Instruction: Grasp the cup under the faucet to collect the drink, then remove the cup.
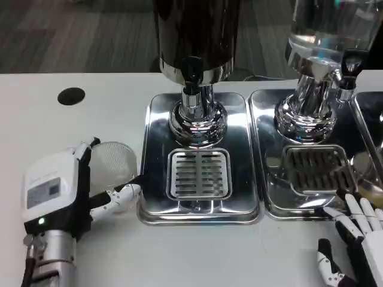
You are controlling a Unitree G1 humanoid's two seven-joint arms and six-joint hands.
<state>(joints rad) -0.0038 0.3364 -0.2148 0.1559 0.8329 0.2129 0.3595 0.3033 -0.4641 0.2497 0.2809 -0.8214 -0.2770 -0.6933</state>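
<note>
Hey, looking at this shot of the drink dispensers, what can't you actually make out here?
- Clear plastic cup, head view: the left hand covers its side, so whether it holds drink is unclear.
- Dark dispenser and clear dispenser: tops cut off by the upper edge.
- Right hand: partly cut off at the lower right corner.
- Round metal object: cut by the right edge, unidentifiable.

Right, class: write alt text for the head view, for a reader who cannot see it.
The robot's left hand is closing around a clear plastic cup on a white table, left of a steel drip tray under a dark drink dispenser. A second dispenser stands to the right, with the right hand open in front of its tray.
</note>
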